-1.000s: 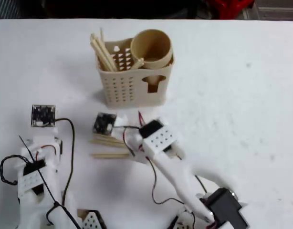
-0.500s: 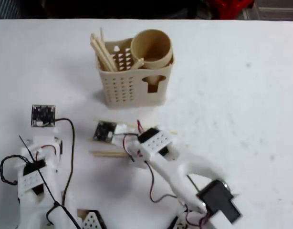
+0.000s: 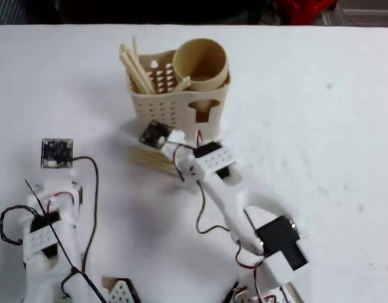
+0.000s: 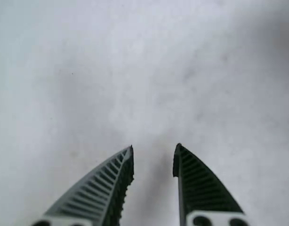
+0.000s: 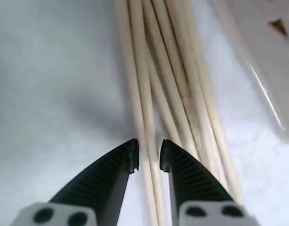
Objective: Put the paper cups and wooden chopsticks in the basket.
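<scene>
The wooden chopsticks (image 5: 172, 70) are lying bundled on the worktop (image 4: 135, 70) just in front of the basket (image 3: 175, 117), long axis along its front wall, where the right tool (image 5: 149, 155) is open over the sticks while the released left tool (image 4: 153, 155) is hanging much farther from the basket.

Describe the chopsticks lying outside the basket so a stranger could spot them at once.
Find the basket at the table's far middle. Just in front of it, at the right gripper, lies a bundle of chopsticks. Unlike the standing chopsticks in the basket, these lie flat on the table.
</scene>
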Controlling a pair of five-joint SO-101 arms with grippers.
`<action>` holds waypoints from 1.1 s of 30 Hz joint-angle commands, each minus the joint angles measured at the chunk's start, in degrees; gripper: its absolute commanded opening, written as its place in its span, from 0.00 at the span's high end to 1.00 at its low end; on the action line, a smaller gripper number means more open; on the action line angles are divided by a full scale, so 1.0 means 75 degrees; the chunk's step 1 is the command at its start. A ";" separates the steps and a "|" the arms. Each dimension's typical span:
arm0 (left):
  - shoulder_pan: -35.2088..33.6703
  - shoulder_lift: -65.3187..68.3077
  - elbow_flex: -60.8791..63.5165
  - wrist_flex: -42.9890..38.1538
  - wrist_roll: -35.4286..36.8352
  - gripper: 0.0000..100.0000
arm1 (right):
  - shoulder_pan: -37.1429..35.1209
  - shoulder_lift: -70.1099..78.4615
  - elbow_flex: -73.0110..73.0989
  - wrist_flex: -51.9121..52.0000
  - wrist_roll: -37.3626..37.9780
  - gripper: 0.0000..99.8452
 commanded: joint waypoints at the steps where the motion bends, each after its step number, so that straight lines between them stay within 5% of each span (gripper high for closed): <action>1: 0.0006 -0.0182 -0.0047 -0.0082 -0.0047 0.85 | 0.0076 -0.0311 -0.0223 0.0217 -0.0070 0.91; 11: 0.0006 -0.0182 -0.0047 -0.0082 -0.0047 0.85 | -0.0862 -0.2116 -0.0105 0.0522 -0.0012 0.90; 20: -0.0006 -0.0182 -0.0047 -0.0082 -0.0023 0.85 | -0.0932 -0.0674 -0.0117 -0.0580 -0.0070 0.79; 33: -0.0006 -0.0182 -0.0047 -0.0082 -0.0023 0.85 | -0.0709 0.0358 -0.0117 -0.0791 -0.0059 0.92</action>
